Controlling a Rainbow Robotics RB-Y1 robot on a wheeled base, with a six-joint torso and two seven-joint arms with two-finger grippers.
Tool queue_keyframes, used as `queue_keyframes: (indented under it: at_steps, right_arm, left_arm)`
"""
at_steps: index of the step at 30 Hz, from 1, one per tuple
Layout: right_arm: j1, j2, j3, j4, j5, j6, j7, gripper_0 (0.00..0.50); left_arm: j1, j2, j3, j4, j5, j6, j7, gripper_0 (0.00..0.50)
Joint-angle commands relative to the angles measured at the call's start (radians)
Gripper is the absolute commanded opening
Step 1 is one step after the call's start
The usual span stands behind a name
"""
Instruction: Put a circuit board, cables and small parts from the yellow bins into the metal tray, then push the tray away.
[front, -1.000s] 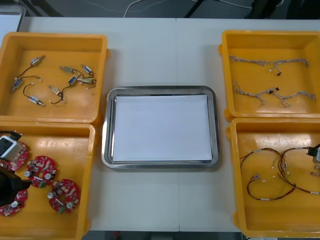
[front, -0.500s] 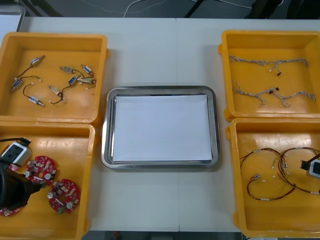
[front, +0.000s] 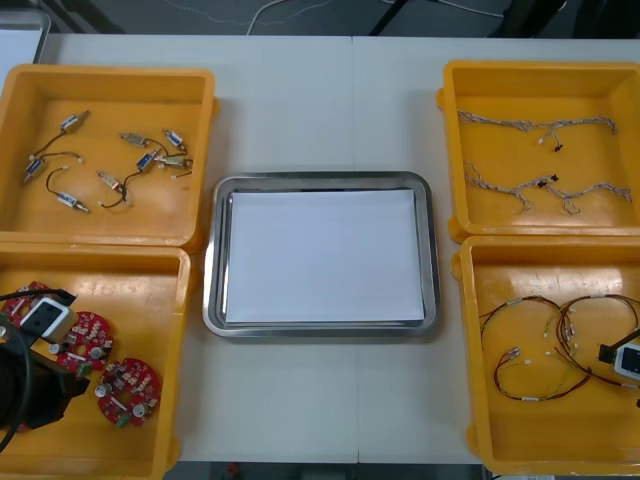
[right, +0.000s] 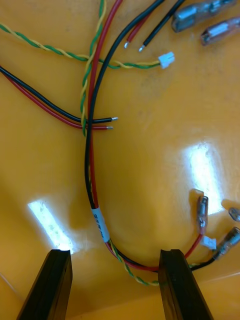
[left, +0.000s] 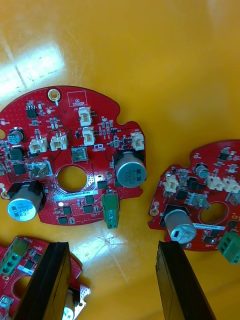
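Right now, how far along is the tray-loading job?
Nothing done: the shiny metal tray holds no parts. In hand: the left claw hangs open over round red circuit boards, the right claw open over red and black cables. Left: every pick, every placement and the push.

**Hidden, clipped, too small**

Half buried under the left arm in the front view: circuit boards (front: 85, 332), outlines lost beneath it. Sliced by the frame in the left wrist view: right-hand board (left: 200, 200). Tucked behind a finger of the left pincer (left: 112, 246) and cut off too: corner board (left: 20, 265). Clipped at the right edge: near-right yellow bin (front: 540, 255). Running out of the right wrist view: cables (right: 90, 150). Too small to tell in kind: small metal parts (front: 145, 160).
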Motion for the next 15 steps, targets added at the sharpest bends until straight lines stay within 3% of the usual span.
queue_keyframes:
  at_steps: [1,15]
  right_arm:
    - [0.030,-0.043,0.041,-0.010,0.019,-0.030,0.001,0.500]
    - [-0.001,-0.041,0.080,0.085,0.014,-0.073,0.001,0.500]
  left_arm:
    - [-0.031,-0.022,-0.019,0.007,-0.021,-0.003,0.020,0.500]
    - [-0.074,-0.024,-0.051,0.035,-0.071,-0.006,0.064,0.500]
